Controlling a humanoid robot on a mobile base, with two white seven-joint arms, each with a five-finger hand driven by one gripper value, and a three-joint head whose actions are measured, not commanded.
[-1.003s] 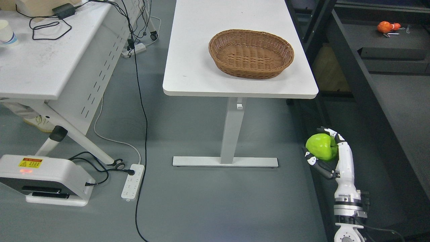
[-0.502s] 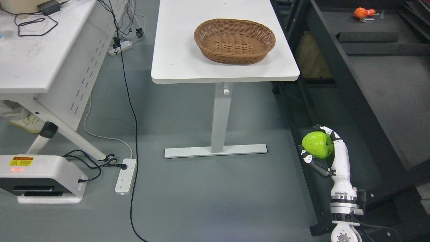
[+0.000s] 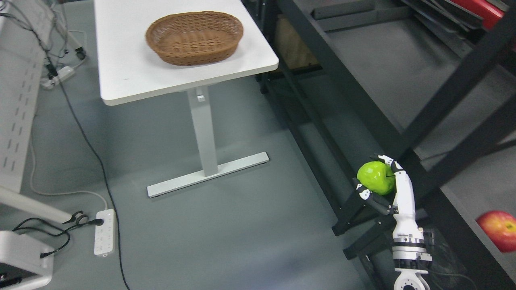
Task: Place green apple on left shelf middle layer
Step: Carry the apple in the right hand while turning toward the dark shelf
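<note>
My right hand (image 3: 379, 181) comes up from the bottom right and is shut on the green apple (image 3: 375, 177), holding it in the air beside the black shelf frame (image 3: 363, 108). The shelf's grey boards (image 3: 387, 60) run along the right side of the picture, behind dark uprights. The apple is level with the shelf's front edge and outside it. My left arm does not show.
A red apple (image 3: 501, 230) lies on a lower shelf board at the right edge. A wicker basket (image 3: 194, 37) stands on a white table (image 3: 121, 76) at upper left. A power strip (image 3: 104, 231) and cables lie on the floor at left.
The whole picture has swung to the left, so the camera has turned toward the shelf. My right hand still holds the apple at about the same place in the picture.
</note>
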